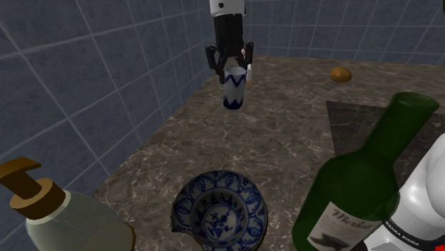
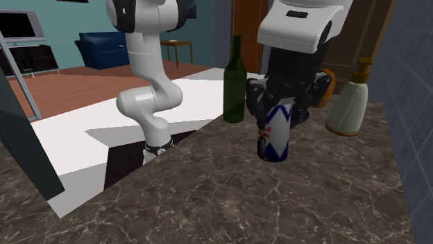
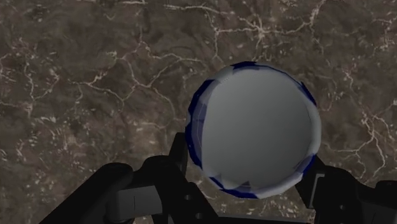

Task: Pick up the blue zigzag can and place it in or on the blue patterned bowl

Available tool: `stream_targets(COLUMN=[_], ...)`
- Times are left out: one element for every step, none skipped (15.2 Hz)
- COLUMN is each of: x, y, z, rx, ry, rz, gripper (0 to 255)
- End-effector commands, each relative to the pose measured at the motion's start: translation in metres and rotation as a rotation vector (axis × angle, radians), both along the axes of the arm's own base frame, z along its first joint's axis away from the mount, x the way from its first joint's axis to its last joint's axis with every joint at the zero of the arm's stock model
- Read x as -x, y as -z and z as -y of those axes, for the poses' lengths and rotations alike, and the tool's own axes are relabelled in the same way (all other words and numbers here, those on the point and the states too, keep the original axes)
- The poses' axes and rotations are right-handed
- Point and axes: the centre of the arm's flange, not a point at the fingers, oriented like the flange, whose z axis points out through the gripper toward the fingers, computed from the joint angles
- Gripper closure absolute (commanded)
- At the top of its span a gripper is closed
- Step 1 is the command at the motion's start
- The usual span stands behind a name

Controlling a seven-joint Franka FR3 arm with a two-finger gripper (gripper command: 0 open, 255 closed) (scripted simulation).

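Can [image 1: 235,91]: one, white with blue zigzag bands, upright, clamped in end effector [image 1: 231,67]; one bowl [image 1: 252,197], one green bottle [image 1: 356,182].

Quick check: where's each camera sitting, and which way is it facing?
Shoulder view: beside the robot, looking across the counter toward the tiled corner; arm at lower right, gripper clasping the can.
Second exterior view: across the counter, facing the arm; arm and gripper show.
Wrist view: on the hand, looking down at the can's top; fingers clasp it.
Shared: all three show the can; both exterior views show the green bottle.
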Motion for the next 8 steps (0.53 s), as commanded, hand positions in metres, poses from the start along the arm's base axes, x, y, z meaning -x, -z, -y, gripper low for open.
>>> stream_targets(x=[-0.001,-0.001,-0.001,-0.001,-0.001,-0.001,-0.001,0.008], y=[-0.011,-0.016,-0.022,-0.027,-0.032,-0.038,-0.04,-0.041], z=[0.002,0.002,0.002,0.002,0.002,0.002,0.002,-0.008], rx=[0.0,0.0,0.0,0.0,0.0,0.0,0.0,0.0], ry=[0.0,0.0,0.0,0.0,0.0,0.0,0.0,0.0], rz=[0.0,0.0,0.0,0.0,0.0,0.0,0.0,0.0], gripper=[255,255,255,255,255,255,255,255])
